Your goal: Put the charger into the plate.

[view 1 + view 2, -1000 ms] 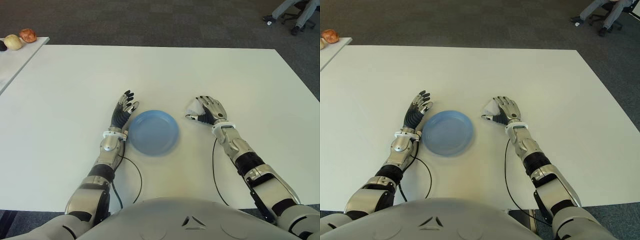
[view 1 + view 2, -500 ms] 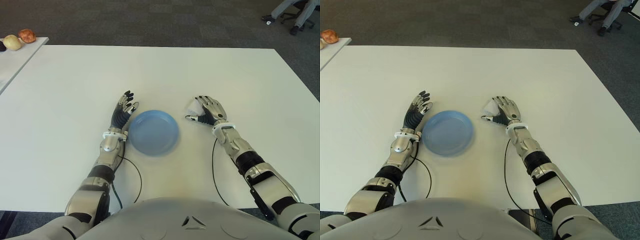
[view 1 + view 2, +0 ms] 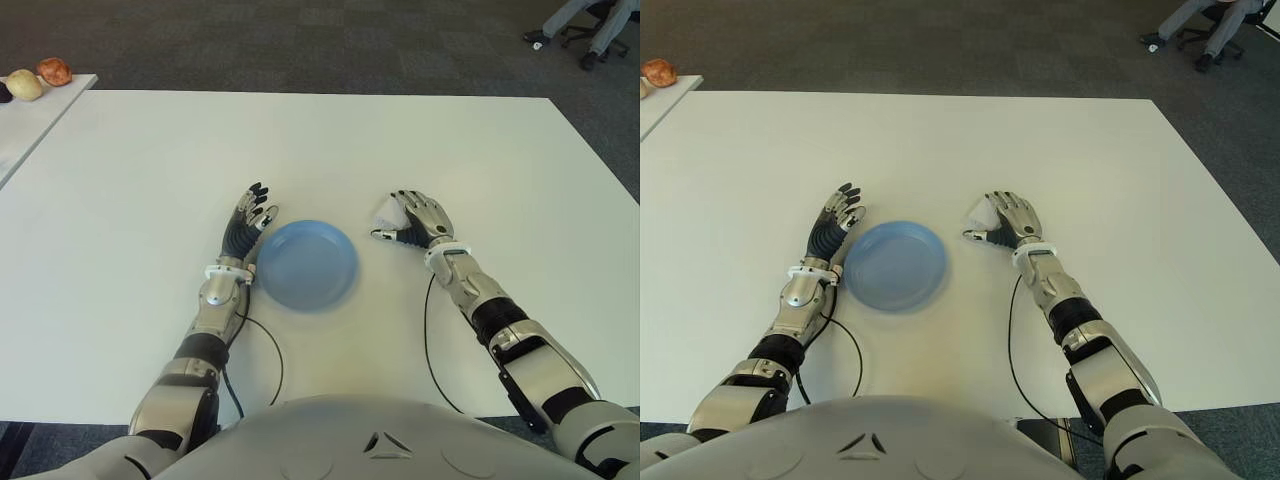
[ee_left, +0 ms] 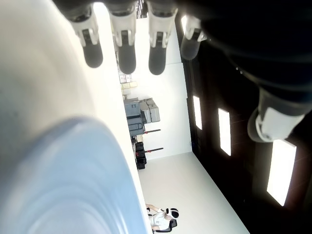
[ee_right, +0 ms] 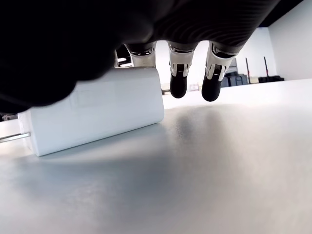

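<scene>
1 small white boxy plastic charger (image 5: 92, 109), metal prongs at one end, lying on your white desk (image 3: 400, 130) under the right hand (image 3: 415, 220) | right hand draped over it, fingers loose, no grip | 1 round blue plastic plate (image 3: 305, 265), well clear of the charger | left hand (image 3: 248, 222) spread wide, holding nothing, just left of plate
</scene>
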